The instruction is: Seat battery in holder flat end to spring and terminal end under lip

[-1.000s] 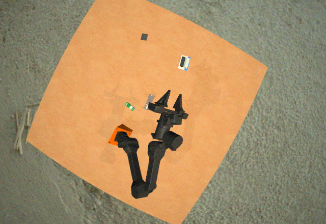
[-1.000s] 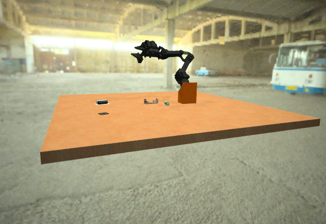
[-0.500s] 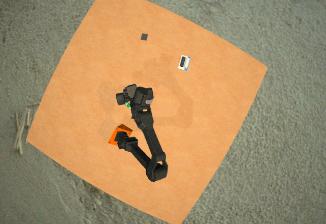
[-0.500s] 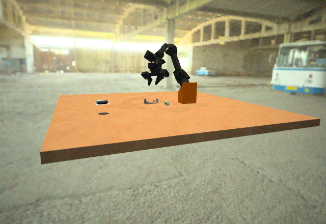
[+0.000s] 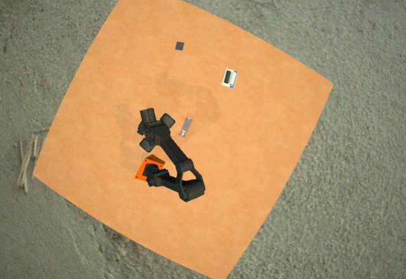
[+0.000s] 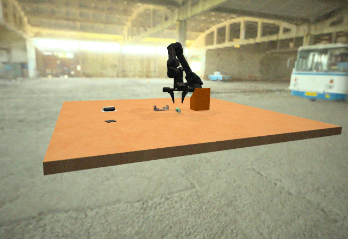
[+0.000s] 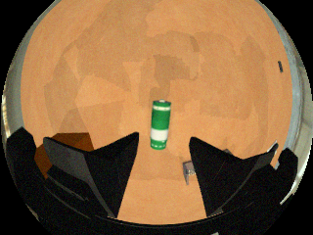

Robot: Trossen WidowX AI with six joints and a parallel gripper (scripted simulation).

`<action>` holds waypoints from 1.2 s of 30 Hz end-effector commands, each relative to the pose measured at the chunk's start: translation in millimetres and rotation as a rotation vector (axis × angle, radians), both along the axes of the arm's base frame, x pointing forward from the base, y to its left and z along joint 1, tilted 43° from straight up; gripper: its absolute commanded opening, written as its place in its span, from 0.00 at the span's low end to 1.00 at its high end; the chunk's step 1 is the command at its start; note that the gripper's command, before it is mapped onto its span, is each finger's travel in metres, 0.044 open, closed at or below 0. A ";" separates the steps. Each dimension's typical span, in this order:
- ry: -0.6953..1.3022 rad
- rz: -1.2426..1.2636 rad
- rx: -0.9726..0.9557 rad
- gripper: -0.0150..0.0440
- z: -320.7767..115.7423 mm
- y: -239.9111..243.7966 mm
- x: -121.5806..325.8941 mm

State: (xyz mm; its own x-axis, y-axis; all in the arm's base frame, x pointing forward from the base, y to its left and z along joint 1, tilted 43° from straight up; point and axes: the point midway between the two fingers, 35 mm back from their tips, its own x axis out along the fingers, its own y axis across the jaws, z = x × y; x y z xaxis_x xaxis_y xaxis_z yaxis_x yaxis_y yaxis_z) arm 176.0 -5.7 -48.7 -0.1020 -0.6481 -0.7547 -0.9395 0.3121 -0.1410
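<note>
Battery (image 7: 159, 124) lying on orange table (image 6: 168, 135), beside holder (image 6: 161, 108); claw (image 6: 178, 101) parted, empty, poised above battery.

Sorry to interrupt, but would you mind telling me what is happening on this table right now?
A single robot arm hangs its end effector over a green and white battery lying on the orange table. The fingers are partly open and hold nothing; the battery sits between them in the wrist view, untouched. The grey holder stands beside it, without a battery in it.
</note>
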 end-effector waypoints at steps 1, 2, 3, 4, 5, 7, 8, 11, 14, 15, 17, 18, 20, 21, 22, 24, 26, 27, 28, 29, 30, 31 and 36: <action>0.031 0.019 -0.020 0.66 -1.1 -1.9 -3.4; 0.031 0.019 -0.020 0.66 -1.1 -1.9 -3.4; 0.031 0.019 -0.020 0.66 -1.1 -1.9 -3.4; 0.031 0.019 -0.020 0.66 -1.1 -1.9 -3.4; 0.031 0.019 -0.020 0.66 -1.3 -2.1 -3.4; 0.031 0.019 -0.020 0.66 -3.0 -3.5 -3.4; 0.031 0.019 -0.020 0.66 -4.3 -4.5 -3.4; 0.030 0.019 -0.019 0.66 -8.1 -7.7 -3.5; 0.030 0.019 -0.019 0.66 -11.8 -10.9 -3.8; 0.030 0.019 -0.019 0.66 -13.0 -11.9 -3.9; 0.030 0.019 -0.019 0.66 -15.4 -14.1 -4.1; 0.030 0.019 -0.019 0.66 -16.6 -15.2 -4.3; 0.030 0.019 -0.019 0.66 -19.0 -17.3 -4.6; 0.030 0.019 -0.019 0.66 -20.1 -18.4 -4.8; 0.030 0.019 -0.020 0.66 -21.3 -19.5 -5.0; 0.030 0.019 -0.020 0.66 -23.6 -21.6 -5.4; 0.030 0.019 -0.020 0.66 -25.8 -23.8 -5.9; 0.030 0.019 -0.020 0.66 -26.9 -24.9 -6.1; 0.030 0.019 -0.021 0.66 -28.0 -26.0 -6.4; 0.030 0.019 -0.021 0.66 -29.1 -27.1 -6.7; 0.030 0.019 -0.021 0.66 -30.2 -28.2 -7.0; 0.031 0.019 -0.021 0.66 -31.2 -29.2 -7.3; 0.031 0.019 -0.023 0.66 -36.4 -34.7 -9.0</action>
